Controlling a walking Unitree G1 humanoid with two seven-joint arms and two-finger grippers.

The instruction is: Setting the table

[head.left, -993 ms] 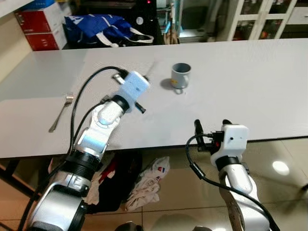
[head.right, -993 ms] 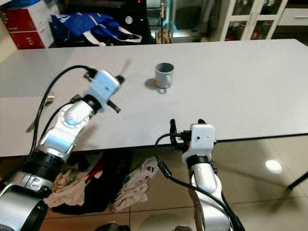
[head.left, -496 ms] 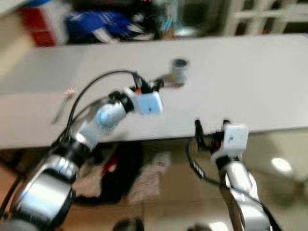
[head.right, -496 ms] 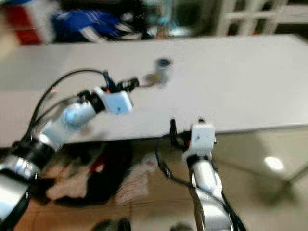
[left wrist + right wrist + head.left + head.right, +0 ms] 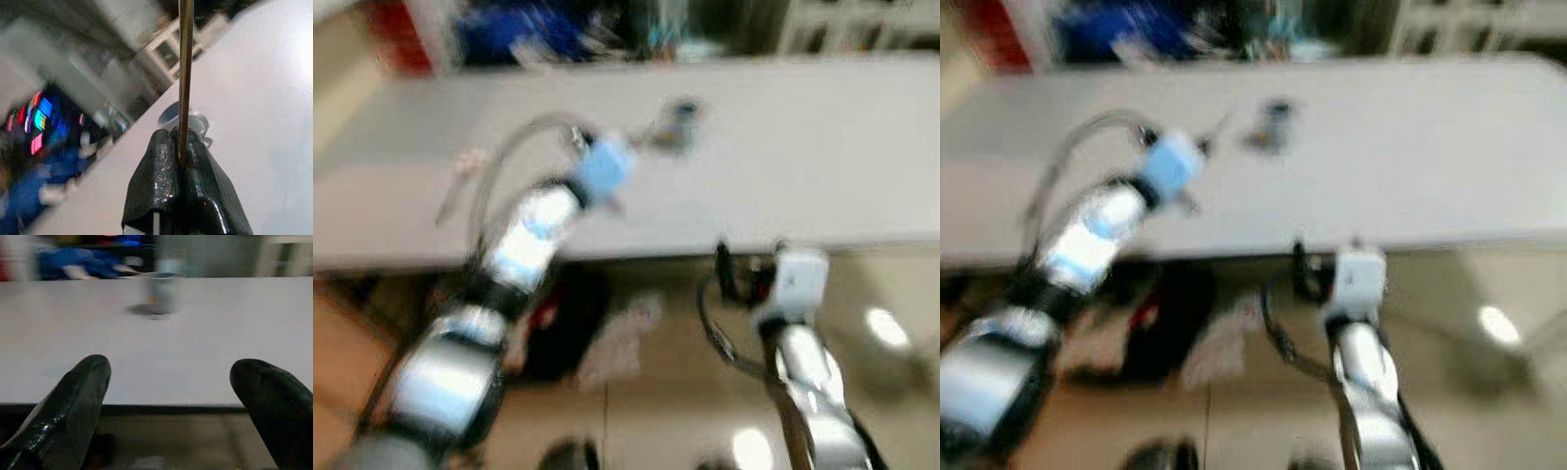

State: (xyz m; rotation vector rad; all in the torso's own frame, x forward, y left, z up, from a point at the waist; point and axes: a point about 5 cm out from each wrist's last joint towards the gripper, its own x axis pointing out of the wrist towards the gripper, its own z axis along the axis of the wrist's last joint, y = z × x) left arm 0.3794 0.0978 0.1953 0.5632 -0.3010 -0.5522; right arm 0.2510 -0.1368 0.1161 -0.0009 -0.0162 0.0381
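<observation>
Both eye views are blurred by motion. A grey mug (image 5: 683, 113) stands on the white table (image 5: 822, 157), also seen from the right wrist as the mug (image 5: 161, 291). My left gripper (image 5: 178, 134) is shut on a thin metal utensil (image 5: 185, 73) that sticks up between its fingers, with the mug (image 5: 178, 115) just beyond. In the eye views the left gripper (image 5: 636, 147) hovers over the table a little left of the mug. My right gripper (image 5: 181, 396) is open with nothing in it, held at the table's near edge (image 5: 749, 264). A fork (image 5: 465, 166) lies at the table's left.
A blue bag (image 5: 529, 34) and red boxes (image 5: 396, 39) sit behind the table's far edge. Crumpled clothes (image 5: 617, 338) lie on the tiled floor under the table. Pale cabinets (image 5: 842, 20) stand at the back right.
The camera has shifted and the picture has blurred. My left gripper has swung right toward the mug, still holding the utensil. The right gripper stays at the table's edge.
</observation>
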